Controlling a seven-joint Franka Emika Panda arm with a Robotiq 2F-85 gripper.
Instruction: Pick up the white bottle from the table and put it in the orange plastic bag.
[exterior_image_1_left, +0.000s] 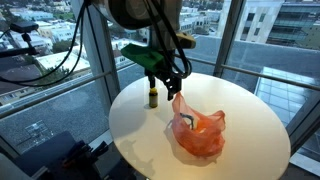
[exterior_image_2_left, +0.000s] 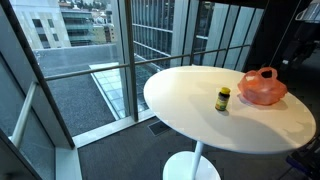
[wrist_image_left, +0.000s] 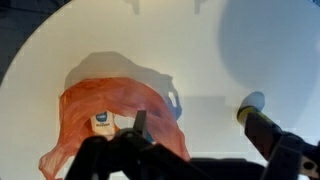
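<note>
In the wrist view the orange plastic bag (wrist_image_left: 85, 110) lies crumpled on the round white table (wrist_image_left: 60, 50), filling the lower left of the picture. Through its open mouth shows the white bottle (wrist_image_left: 103, 121), a small white shape with a blue mark, lying inside the bag near its middle. Just right of it, one dark finger (wrist_image_left: 139, 127) of the gripper (wrist_image_left: 192, 114) crosses the bag's near edge. The bottle therefore sits outside the jaws, beside that finger and not between them. The jaws stand spread wide, with only a fringe of the bag and bare tabletop in the gap. Right of the bag, the second finger's tip appears close to a small yellowish bottle (wrist_image_left: 250, 103); they do not touch. In an exterior view that bottle (exterior_image_1_left: 153, 97), yellow-capped, stands upright beside the bag (exterior_image_1_left: 198, 133), apart from it, and the gripper (exterior_image_1_left: 165, 82) hangs well above both.
</note>
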